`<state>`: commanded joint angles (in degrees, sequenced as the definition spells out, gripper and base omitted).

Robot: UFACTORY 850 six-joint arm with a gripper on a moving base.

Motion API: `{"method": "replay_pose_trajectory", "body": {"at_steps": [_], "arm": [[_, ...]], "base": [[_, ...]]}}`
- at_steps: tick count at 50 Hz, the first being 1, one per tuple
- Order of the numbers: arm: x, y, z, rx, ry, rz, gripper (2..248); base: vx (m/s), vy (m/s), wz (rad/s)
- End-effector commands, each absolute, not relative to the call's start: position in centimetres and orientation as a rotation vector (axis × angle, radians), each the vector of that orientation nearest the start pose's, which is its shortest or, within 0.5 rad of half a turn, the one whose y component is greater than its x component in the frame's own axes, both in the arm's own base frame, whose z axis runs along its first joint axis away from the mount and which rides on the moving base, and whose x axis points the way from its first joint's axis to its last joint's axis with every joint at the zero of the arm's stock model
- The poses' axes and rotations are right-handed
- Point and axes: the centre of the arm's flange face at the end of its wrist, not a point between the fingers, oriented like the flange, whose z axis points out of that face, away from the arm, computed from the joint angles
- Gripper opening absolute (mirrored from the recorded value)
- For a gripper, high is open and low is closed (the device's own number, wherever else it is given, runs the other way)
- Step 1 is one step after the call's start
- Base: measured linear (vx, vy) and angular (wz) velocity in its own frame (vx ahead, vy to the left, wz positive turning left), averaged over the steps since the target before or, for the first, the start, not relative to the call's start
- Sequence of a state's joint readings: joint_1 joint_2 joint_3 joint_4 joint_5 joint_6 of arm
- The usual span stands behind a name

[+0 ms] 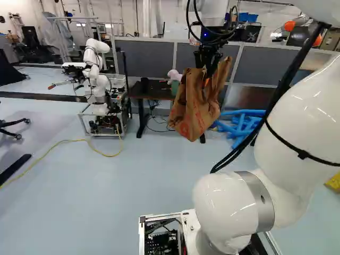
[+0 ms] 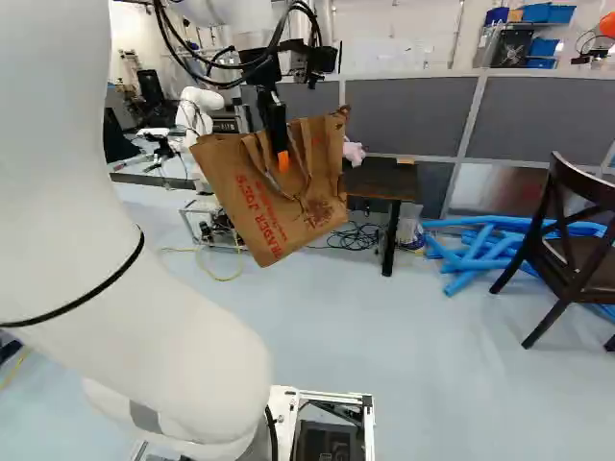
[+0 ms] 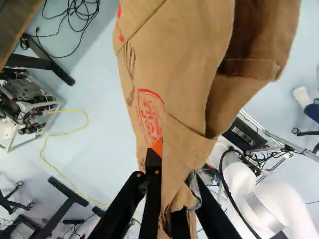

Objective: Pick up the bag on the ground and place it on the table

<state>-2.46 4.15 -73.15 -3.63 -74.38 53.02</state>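
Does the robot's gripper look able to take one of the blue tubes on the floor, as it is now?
Probably not: the gripper is already closed on the brown paper bag, while the blue tubes lie on the floor, well off from it.

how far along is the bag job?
Pickup looks done: the brown paper bag hangs off the floor. In hand: gripper shut on its top part. Left: carry to a table, probably the dark one ahead, set down, release.
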Motion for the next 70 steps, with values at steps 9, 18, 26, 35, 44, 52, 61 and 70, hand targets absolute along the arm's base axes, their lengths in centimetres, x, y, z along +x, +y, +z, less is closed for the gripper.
{"method": "replay_pose_trajectory", "body": {"at_steps": [9,18,26,35,44,52,61,70], "arm": [[42.43,-2.37,71.6,-2.82,1.455,-0.115,21],[42.43,-2.37,71.6,-2.82,1.455,-0.115,21],[42.43,-2.37,71.6,-2.82,1.455,-0.115,21],[42.43,-2.37,71.6,-2.82,1.455,-0.115,21],[42.43,-2.37,71.6,-2.82,1.455,-0.115,21],[42.43,-2.37,71.6,-2.82,1.455,-0.115,21],[42.43,-2.37,71.6,-2.82,1.455,-0.115,21],[42.43,-2.37,71.6,-2.82,1.455,-0.115,21]], "base": [[0.217,-0.099,-0.043],[0.207,-0.089,-0.005],[0.209,-0.088,-0.005],[0.213,-0.096,0.002],[0.211,-0.103,-0.001],[0.216,-0.11,0.006],[0.212,-0.126,-0.005],[0.206,-0.128,0.0]]}}
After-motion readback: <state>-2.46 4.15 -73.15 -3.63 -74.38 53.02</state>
